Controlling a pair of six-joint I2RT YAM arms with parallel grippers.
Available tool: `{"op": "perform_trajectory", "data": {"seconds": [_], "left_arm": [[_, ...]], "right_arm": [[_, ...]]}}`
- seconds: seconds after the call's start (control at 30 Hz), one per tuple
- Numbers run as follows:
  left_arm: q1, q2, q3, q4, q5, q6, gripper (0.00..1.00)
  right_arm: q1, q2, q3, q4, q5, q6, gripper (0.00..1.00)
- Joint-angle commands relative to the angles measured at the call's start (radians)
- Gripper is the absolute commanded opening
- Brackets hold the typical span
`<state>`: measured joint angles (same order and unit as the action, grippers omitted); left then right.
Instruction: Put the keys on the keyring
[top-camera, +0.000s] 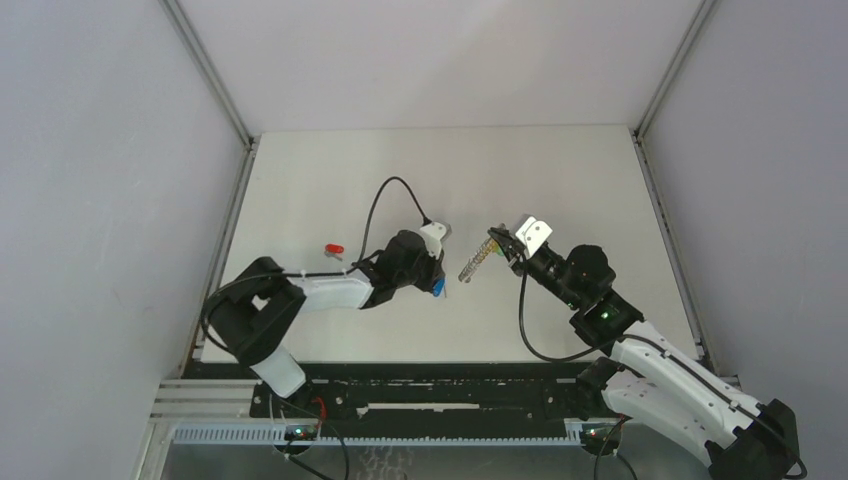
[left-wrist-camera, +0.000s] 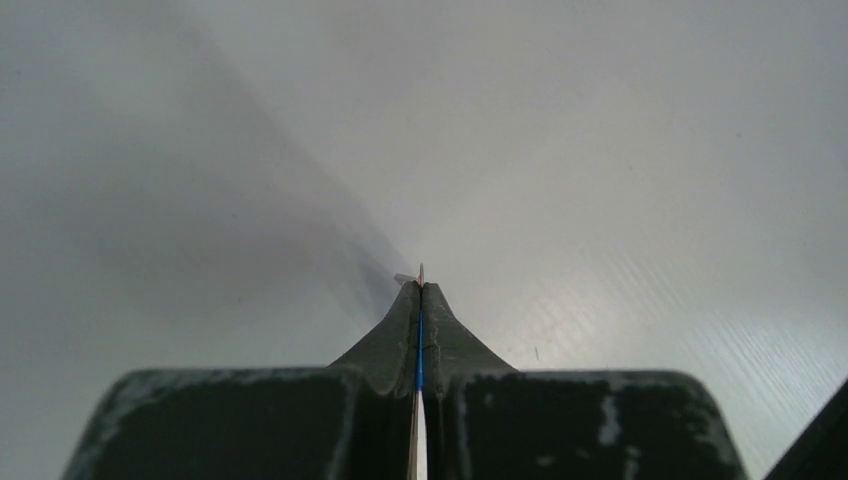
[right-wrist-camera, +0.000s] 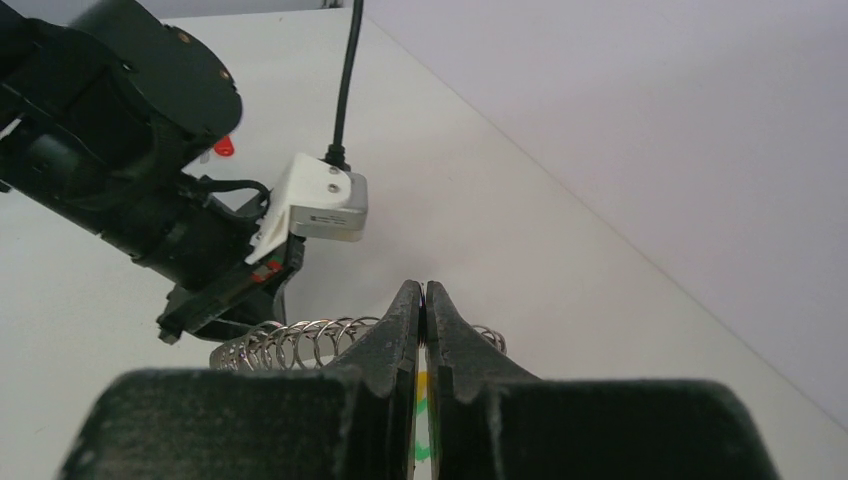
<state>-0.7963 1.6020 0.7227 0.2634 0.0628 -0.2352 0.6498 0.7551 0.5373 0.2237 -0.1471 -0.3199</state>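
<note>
Tabletop (top-camera: 560, 170) stretches open toward far and side edges, seen from above. Red key (top-camera: 334, 248) lies left of the left pincer (top-camera: 438, 282), which clamps blue key (top-camera: 438, 289); right pincer (top-camera: 497, 243), near it, grips keyring (top-camera: 477, 262). Left wrist: fingers (left-wrist-camera: 395, 335) shut on blue key. Right wrist: fingers (right-wrist-camera: 390, 340) pinch what seems a yellow tab (right-wrist-camera: 422, 385), chain (right-wrist-camera: 290, 345) trailing left.

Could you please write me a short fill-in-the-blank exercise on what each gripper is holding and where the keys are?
1. The left gripper is shut on a key whose plastic head is ____.
2. The red-headed key lies on the ____, held by neither gripper.
3. The right gripper is shut on the ____, whose silvery chain sticks out beside its fingers.
Missing words: blue; table; keyring.
</note>
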Motion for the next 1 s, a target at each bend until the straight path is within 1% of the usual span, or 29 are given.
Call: {"op": "perform_trajectory", "data": {"seconds": [0.0,0.27,0.47,0.53,0.6,0.73,0.87,0.97], "left_arm": [[-0.016,0.076,0.105,0.027,-0.060,-0.045,0.00],[-0.043,0.155,0.165,0.031,-0.109,-0.053,0.03],[-0.073,0.195,0.177,0.049,-0.161,-0.067,0.04],[-0.084,0.192,0.168,0.074,-0.178,-0.076,0.07],[-0.090,0.182,0.158,0.090,-0.179,-0.087,0.12],[-0.089,0.088,0.077,0.166,-0.190,-0.110,0.22],[-0.077,-0.096,-0.018,0.213,-0.233,-0.087,0.30],[-0.052,-0.235,-0.100,0.254,-0.215,-0.063,0.35]], "right_arm": [[-0.012,-0.019,0.004,0.082,0.008,0.000,0.00],[-0.025,-0.013,0.000,0.090,-0.011,0.013,0.00],[-0.031,-0.018,-0.002,0.095,-0.022,0.021,0.00],[-0.032,-0.015,-0.002,0.095,-0.028,0.023,0.00],[-0.033,-0.013,-0.002,0.095,-0.035,0.025,0.00],[-0.035,-0.014,-0.002,0.094,-0.050,0.033,0.00],[-0.043,-0.012,-0.002,0.099,-0.076,0.047,0.00],[-0.057,-0.002,-0.002,0.110,-0.139,0.054,0.00]]}}
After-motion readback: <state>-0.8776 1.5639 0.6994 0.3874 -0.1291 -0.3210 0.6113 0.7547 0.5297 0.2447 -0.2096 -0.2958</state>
